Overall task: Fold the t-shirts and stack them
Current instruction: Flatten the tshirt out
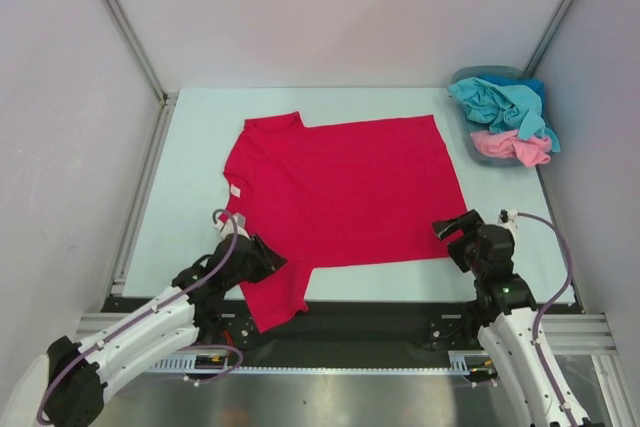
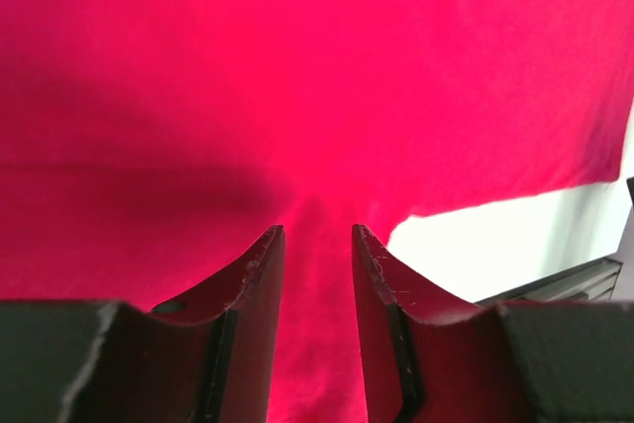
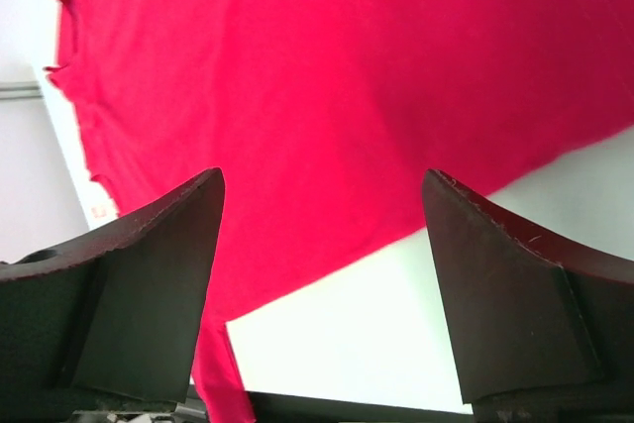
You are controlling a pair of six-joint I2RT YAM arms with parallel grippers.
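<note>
The red t-shirt (image 1: 345, 192) lies spread flat in the middle of the desk (image 1: 195, 137), not folded at all. Its neck with the small white label (image 1: 236, 190) points to 9 o'clock and its hem to 3 o'clock. One sleeve reaches toward 11 o'clock. The other, the near sleeve (image 1: 275, 299), runs toward 7 o'clock and hangs a little over the front edge of the desk.

My left claw (image 1: 262, 259) is low over that near sleeve, close to where it joins the body. Its fingers stand narrow with a slim gap, and I see no cloth pinched between the tips. My right claw (image 1: 458, 230) is at 4 o'clock, just beside the hem corner. It is spread wide and empty, above the cloth.

At 2 o'clock the basket (image 1: 487, 72) holds a teal shirt, a blue shirt (image 1: 500, 102) and a pink shirt (image 1: 510, 145), all crumpled.

So I judge the task is near its beginning — one shirt is laid out. All its folds, the other three shirts and the stacking are left.
</note>
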